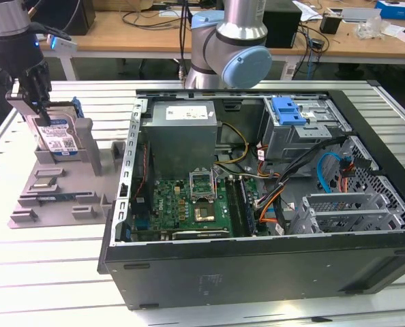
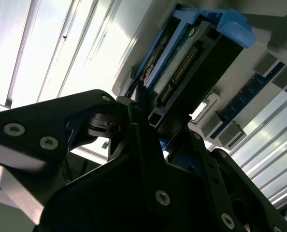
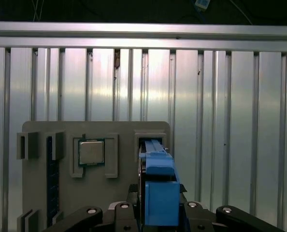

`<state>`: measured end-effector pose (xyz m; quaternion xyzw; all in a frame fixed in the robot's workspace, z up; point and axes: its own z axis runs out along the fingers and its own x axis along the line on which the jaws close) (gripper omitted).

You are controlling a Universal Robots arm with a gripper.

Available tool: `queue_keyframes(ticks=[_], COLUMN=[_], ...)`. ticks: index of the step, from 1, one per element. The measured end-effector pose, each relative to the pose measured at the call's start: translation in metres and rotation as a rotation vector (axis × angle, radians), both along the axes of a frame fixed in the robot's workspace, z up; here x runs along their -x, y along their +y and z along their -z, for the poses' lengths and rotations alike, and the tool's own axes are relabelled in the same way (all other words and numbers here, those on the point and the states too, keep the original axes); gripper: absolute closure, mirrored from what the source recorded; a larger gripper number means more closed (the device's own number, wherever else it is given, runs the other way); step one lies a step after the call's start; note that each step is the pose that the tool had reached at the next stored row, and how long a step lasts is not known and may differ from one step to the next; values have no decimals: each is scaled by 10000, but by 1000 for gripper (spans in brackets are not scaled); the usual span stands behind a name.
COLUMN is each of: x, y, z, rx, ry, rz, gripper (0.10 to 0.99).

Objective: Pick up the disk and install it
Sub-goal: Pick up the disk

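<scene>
The fingers of the gripper (image 1: 42, 112) appear clamped on the upright disk (image 1: 59, 136) in its grey holder (image 1: 85, 142). Lifting it straight up should avoid snagging the slot.

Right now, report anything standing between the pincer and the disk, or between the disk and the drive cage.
Nothing visible separates the pincer from the disk; it is at the disk's top. Toward the drive cage, the case wall and grey power supply lie between, and cables cross the cage.
</scene>
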<state>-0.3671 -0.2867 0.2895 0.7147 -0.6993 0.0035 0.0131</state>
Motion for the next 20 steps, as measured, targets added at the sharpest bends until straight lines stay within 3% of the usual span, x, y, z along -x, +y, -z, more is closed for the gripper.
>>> queue_keyframes(ticks=[5, 9, 20], x=[0, 0, 0], y=[0, 7, 20], z=[-85, -255, -519], rx=[1, 1, 1], ry=[3, 2, 3], rz=[-1, 0, 0], gripper=[718, 718, 718])
